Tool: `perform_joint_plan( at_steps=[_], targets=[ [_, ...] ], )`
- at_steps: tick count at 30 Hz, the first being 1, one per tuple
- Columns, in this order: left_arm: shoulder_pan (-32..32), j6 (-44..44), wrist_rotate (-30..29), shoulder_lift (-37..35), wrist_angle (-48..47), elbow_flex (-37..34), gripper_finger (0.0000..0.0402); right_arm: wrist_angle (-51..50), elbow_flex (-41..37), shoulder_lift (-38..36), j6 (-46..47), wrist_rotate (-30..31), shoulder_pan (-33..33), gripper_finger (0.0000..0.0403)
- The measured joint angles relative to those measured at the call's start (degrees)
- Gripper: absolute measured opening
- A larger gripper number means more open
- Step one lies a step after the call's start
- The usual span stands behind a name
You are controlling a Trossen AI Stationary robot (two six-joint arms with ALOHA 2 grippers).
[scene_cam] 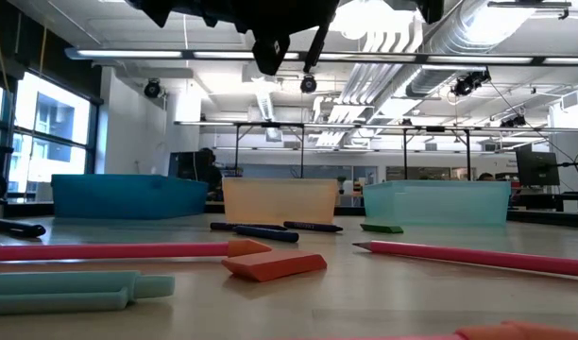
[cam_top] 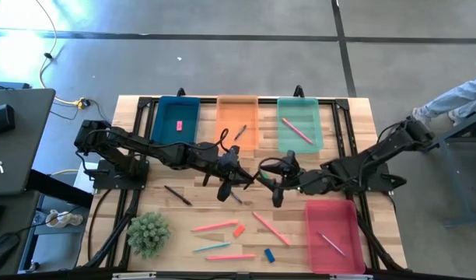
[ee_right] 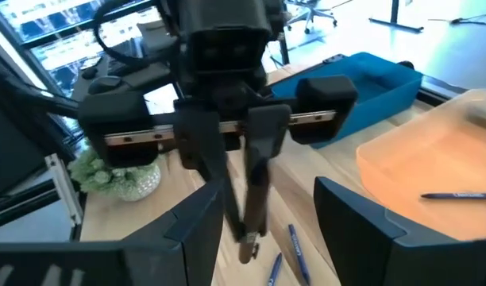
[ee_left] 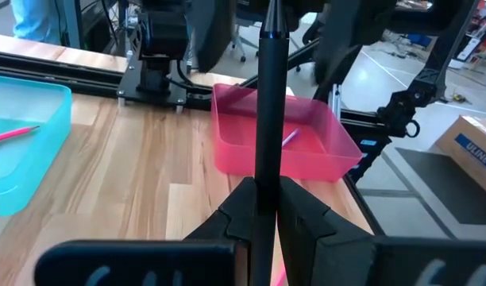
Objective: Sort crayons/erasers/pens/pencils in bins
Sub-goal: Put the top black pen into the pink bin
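My left gripper hangs over the table's middle, shut on a slim dark pen. My right gripper faces it close by and is open. In the right wrist view the pen's free end shows between my right fingers, apart from them. The four bins are dark blue, orange and teal along the far edge, and red-pink at the near right. Pink pencils, a light blue pencil, an orange eraser and a blue eraser lie near the front. My left gripper pinches the pen's shaft between its two fingers. The pen runs out past the fingertips toward my right gripper. It is lifted clear of the table.
A black pen lies left of centre and dark pens lie under the grippers. A potted plant stands at the near left. A pink eraser, a pen and pencils lie in the bins.
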Motion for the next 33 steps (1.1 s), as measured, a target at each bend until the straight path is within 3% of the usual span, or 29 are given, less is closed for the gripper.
perform_joint_plan(
  at_steps=[7,22,33],
  targets=[
    [0.0,0.4,0.0,0.0,0.0,0.0,0.0021,3.7,0.0,2.1,0.3,-4.7,-1.8,0.0171],
    [0.0,0.4,0.2,0.0,-0.1,0.0,0.0031,3.7,0.0,2.2,1.4,-4.9,-2.1,0.0012],
    [0.0,0.4,-1.8,-0.1,0.0,0.0,0.0063,1.0,0.0,2.2,4.0,-5.1,-2.1,0.0010]
  ],
)
